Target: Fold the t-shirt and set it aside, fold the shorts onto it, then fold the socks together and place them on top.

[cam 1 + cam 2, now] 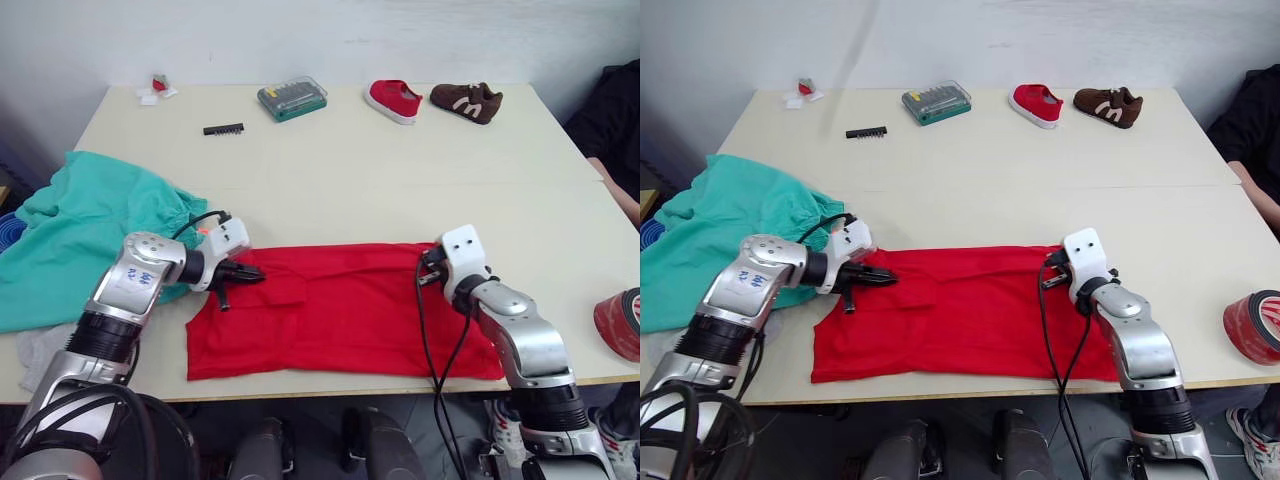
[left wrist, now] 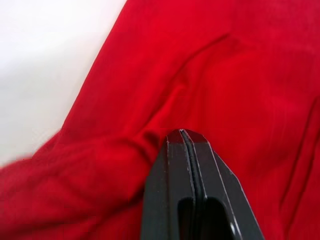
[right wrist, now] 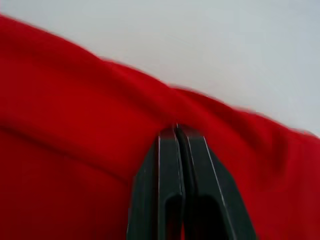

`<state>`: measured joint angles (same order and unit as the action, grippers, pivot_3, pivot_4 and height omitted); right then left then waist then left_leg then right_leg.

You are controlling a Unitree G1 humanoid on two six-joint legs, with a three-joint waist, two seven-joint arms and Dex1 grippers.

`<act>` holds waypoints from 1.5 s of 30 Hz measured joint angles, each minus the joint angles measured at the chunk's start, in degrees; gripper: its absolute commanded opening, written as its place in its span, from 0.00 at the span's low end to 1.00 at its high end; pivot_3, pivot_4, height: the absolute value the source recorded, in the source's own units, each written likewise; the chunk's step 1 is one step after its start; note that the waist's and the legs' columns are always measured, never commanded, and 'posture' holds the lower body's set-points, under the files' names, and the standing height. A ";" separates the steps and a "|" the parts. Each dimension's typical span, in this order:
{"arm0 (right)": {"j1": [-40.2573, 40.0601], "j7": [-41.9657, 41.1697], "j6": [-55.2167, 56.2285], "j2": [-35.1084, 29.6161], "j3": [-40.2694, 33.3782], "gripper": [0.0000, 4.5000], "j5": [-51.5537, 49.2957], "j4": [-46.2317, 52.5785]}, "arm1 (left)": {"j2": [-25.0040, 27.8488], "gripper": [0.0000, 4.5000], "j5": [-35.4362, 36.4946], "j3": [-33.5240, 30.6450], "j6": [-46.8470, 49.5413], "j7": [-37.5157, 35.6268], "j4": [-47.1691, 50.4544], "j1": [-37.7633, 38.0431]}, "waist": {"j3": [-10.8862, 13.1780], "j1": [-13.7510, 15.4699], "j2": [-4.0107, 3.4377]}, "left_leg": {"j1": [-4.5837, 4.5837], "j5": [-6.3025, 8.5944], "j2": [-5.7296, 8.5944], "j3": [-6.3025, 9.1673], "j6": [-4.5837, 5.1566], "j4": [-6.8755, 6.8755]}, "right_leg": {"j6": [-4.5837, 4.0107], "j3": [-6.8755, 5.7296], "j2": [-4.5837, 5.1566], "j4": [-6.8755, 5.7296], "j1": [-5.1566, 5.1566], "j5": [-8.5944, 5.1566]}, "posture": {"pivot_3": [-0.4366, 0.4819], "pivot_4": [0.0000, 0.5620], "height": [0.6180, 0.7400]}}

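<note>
We've got the t-shirt (image 1: 340, 315) lying flat on the table (image 1: 400, 180), right beside the shorts (image 1: 80, 235). Our left gripper (image 2: 184, 134) and right gripper (image 3: 176, 129) are both pinched tight on its red fabric.

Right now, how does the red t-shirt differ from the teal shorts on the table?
The t-shirt lies spread in a flat, partly folded rectangle along the table's near edge; the shorts sit bunched in a rumpled heap at the robot's left, hanging off the table's left edge. The t-shirt is pinched by both the left gripper and right gripper; the shorts are held by neither. Both are soft cloth on the same table.
</note>
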<state>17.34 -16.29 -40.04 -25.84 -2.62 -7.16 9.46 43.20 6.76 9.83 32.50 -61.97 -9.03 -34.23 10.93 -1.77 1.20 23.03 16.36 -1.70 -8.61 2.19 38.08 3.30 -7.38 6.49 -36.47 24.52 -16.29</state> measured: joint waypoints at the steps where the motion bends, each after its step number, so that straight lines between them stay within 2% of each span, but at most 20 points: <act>1: -0.54 0.38 -0.07 -0.73 -0.77 0.01 0.29 -0.03 | 0.89 0.00 0.41 -0.92 1.13 0.20 1.51 1.37 | 0.00 -0.06 0.00 | -0.06 -0.02 -0.02 0.00 -0.04 -0.03 | -0.04 0.01 0.00 -0.04 0.00 -0.02 | 0.48 0.27 1.00; 8: -3.12 0.92 0.13 -2.51 -4.95 0.01 0.53 -0.08 | 6.69 0.00 3.59 -5.71 7.93 0.44 8.39 8.86 | -0.02 -0.01 -0.03 | -0.39 -0.16 -0.03 0.00 -0.30 -0.40 | -0.22 0.06 -0.01 -0.12 -0.08 -0.12 | 0.48 0.27 1.00; 11: -3.13 0.49 0.22 -2.29 -5.32 0.01 -0.32 0.48 | 7.01 0.00 4.85 -6.57 9.56 0.42 8.51 9.26 | -0.01 0.18 -0.03 | -0.40 -0.21 -0.02 0.00 -0.38 -0.54 | -0.23 0.07 -0.01 -0.09 -0.05 -0.13 | 0.48 0.27 1.00; 15: -1.56 -0.03 0.22 -1.30 -4.89 0.01 -1.24 3.10 | 3.79 0.00 7.62 -6.63 11.83 0.59 7.79 4.76 | 0.01 0.37 -0.04 | -0.26 -0.32 0.02 0.03 -0.34 -0.57 | -0.24 0.04 -0.01 -0.08 0.05 -0.13 | 0.48 0.27 1.00; 19: 1.58 -0.27 0.11 0.80 -2.84 0.01 -1.38 4.13 | -0.78 0.00 8.67 -6.74 12.39 3.30 4.65 -4.09 | 0.01 0.34 -0.03 | -0.17 -0.34 0.05 0.05 -0.29 -0.53 | -0.22 -0.02 -0.01 -0.06 0.05 -0.11 | 0.48 0.27 1.00; 22: 1.73 -0.50 -0.07 1.89 -1.23 0.01 -1.30 3.87 | -3.48 0.00 7.61 -5.92 10.46 5.16 1.02 -6.96 | 0.01 0.18 -0.04 | -0.16 -0.35 0.05 0.01 -0.29 -0.55 | -0.22 -0.03 -0.05 -0.05 0.07 -0.12 | 0.48 0.27 1.00; 27: 1.88 -0.61 -0.06 3.39 1.75 0.01 -0.98 1.93 | -6.97 0.00 3.81 -0.44 6.91 7.33 -6.10 -9.27 | 0.01 0.10 -0.03 | -0.11 -0.36 0.03 0.01 -0.29 -0.49 | -0.22 -0.04 -0.12 -0.06 0.10 -0.12 | 0.48 0.27 1.00; 29: 1.82 -0.48 0.11 3.46 2.40 0.01 -0.62 0.27 | -5.83 0.00 0.44 2.00 4.43 7.90 -8.75 -9.52 | 0.01 0.05 -0.03 | -0.11 -0.37 0.03 0.00 -0.29 -0.49 | -0.22 -0.03 -0.12 -0.07 0.12 -0.12 | 0.48 0.27 1.00; 32: 1.72 0.22 1.29 3.39 2.09 0.01 -0.15 -0.80 | -1.27 0.00 -2.63 3.66 0.15 7.03 -9.55 -9.13 | -0.03 -0.07 0.03 | -0.20 -0.35 -0.02 -0.01 -0.32 -0.52 | -0.22 0.00 -0.12 -0.06 0.09 -0.12 | 0.48 0.27 1.00; 38: -0.55 1.00 2.35 1.04 -0.67 0.01 0.71 -1.12 | 7.13 0.00 -3.32 -0.09 0.10 5.66 -6.23 -2.72 | -0.04 0.10 0.04 | -0.39 -0.34 0.01 -0.03 -0.34 -0.69 | -0.24 0.07 -0.04 -0.04 0.00 -0.13 | 0.48 0.27 1.00; 41: -1.63 1.02 2.39 0.14 -3.77 0.01 0.41 -1.34 | 7.86 0.00 -2.16 -2.99 1.65 5.79 -4.65 -0.49 | -0.04 0.19 0.05 | -0.37 -0.35 0.02 -0.02 -0.34 -0.69 | -0.24 0.07 -0.03 -0.05 0.00 -0.13 | 0.48 0.27 1.00; 45: -1.87 0.29 2.26 0.14 -4.61 0.01 -0.70 -1.24 | 5.15 0.00 0.69 -6.74 3.83 7.06 -2.76 -0.20 | -0.04 0.37 0.05 | -0.31 -0.37 0.03 0.01 -0.32 -0.67 | -0.24 0.05 -0.02 -0.05 0.02 -0.13 | 0.48 0.27 1.00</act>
<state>15.47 -16.00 -37.78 -25.70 -7.24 -7.86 8.21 48.35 7.45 3.09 36.33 -54.91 -11.79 -34.43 10.89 -1.40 1.25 22.73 15.99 -1.67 -8.59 1.87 37.41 3.06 -7.33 6.47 -36.52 24.54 -16.42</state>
